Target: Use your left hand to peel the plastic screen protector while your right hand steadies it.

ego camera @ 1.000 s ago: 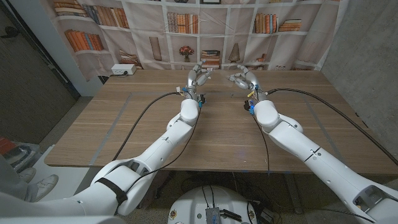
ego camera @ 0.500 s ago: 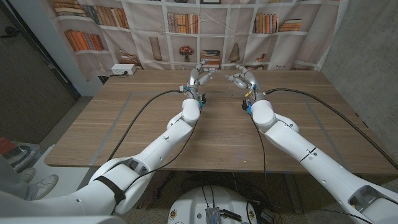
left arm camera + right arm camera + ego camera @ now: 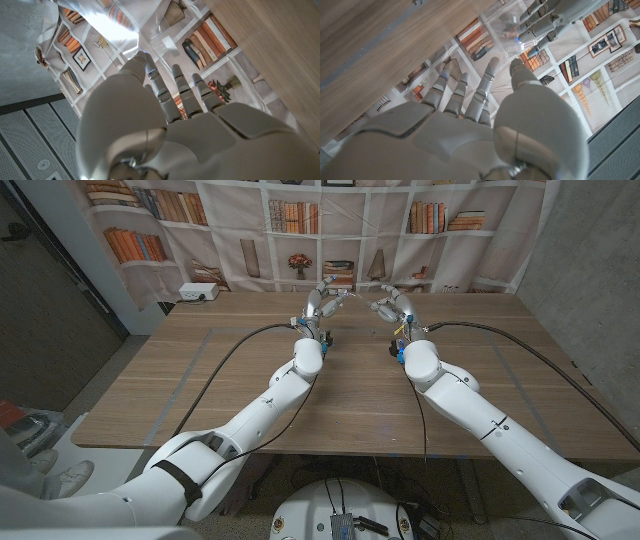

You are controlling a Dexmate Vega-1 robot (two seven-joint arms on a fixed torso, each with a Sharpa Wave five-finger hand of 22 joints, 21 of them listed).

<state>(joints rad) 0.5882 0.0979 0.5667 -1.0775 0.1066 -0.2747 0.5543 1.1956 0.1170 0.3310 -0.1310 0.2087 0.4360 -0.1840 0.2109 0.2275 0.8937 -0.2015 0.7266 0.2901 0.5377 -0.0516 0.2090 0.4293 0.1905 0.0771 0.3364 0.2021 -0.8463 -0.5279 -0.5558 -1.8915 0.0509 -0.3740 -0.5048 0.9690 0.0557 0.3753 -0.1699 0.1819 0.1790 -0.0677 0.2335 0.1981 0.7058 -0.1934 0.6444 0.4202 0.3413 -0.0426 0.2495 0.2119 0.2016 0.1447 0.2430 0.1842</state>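
**Two robot hands raised with a clear film between them**

The left robot hand is lifted above the far part of the wooden worktop, in front of the bookshelf backdrop. Its fingers reach up toward a thin transparent plastic screen protector, which is hard to see; the thumb seems to touch the sheet, but I cannot tell if the hand really grips it. The protector is in the air between the two hands, just right of the left hand. The right robot hand is beside it, its fingertips near the film edge; its grip also I cannot tell.
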